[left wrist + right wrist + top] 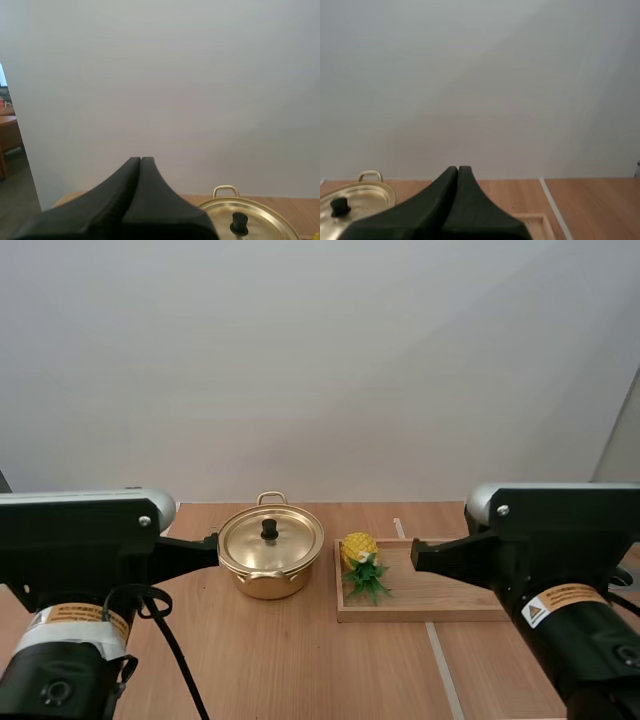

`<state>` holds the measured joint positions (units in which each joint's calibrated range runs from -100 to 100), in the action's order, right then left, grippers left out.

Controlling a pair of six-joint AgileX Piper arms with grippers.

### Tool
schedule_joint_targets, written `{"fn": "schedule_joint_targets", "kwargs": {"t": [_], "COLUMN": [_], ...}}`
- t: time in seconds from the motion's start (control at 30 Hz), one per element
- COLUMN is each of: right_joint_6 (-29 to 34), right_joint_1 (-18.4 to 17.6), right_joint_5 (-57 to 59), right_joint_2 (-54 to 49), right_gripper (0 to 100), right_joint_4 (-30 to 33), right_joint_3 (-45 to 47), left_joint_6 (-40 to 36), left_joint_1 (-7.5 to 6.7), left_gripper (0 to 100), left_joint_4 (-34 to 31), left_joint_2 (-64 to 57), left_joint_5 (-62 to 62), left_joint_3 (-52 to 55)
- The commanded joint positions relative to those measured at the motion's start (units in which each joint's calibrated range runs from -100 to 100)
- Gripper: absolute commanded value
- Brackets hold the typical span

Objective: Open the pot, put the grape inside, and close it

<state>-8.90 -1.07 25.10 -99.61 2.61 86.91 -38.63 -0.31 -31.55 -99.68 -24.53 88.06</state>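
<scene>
At lower centre of the high view, the lidded golden metal pot point(270, 552) sits left of a yellow pineapple-like fruit point(359, 551) (no grape) lying on a wooden tray point(450, 598); left gripper point(140, 159) and right gripper point(458, 169) hang closed, empty, seemingly done and drawing back.

The pot point(268, 583) is shiny gold metal, smooth and bright, and its lid point(292, 540) is the same metal with a dull black knob point(269, 529). Just beside the pot, the tray point(450, 612) is pale, smooth wood with no shine, like the table point(300, 660) under the pot, and the toy pineapple point(358, 548) on the tray looks like bumpy yellow plastic. Near the pot, the left gripper point(140, 160) and right gripper point(458, 169) are smooth, dull black.
</scene>
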Motion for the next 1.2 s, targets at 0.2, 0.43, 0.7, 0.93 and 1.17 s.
{"fn": "schedule_joint_targets", "kwargs": {"t": [0.2, 0.43, 0.7, 0.93, 1.17], "right_joint_6": [0.01, 0.01, 0.01, 0.01, 0.01], "right_joint_1": [-0.04, -0.04, 0.45, 0.45, 0.45], "right_joint_5": [-0.63, 6.04, 6.22, 6.22, 6.22], "right_joint_2": [-0.39, -0.39, -0.39, -0.39, -0.39], "right_gripper": [0, 0, 0, 0, 0], "right_joint_4": [0.72, 0.50, 0.50, 0.50, 0.50], "right_joint_3": [13.09, 13.09, 13.09, 13.09, 13.09], "left_joint_6": [-1.15, -1.15, -1.15, -1.15, -1.15], "left_joint_1": [0.13, 0.13, -0.43, -0.62, -0.62], "left_gripper": [0, 0, 0, 0, 0], "left_joint_4": [1.32, 6.91, 6.92, 7.69, 7.69], "left_joint_2": [-0.32, -0.32, -0.32, -0.32, -0.32], "left_joint_5": [3.46, -9.08, -9.22, -9.22, -9.22], "left_joint_3": [11.94, 11.94, 11.94, 11.94, 11.94]}}
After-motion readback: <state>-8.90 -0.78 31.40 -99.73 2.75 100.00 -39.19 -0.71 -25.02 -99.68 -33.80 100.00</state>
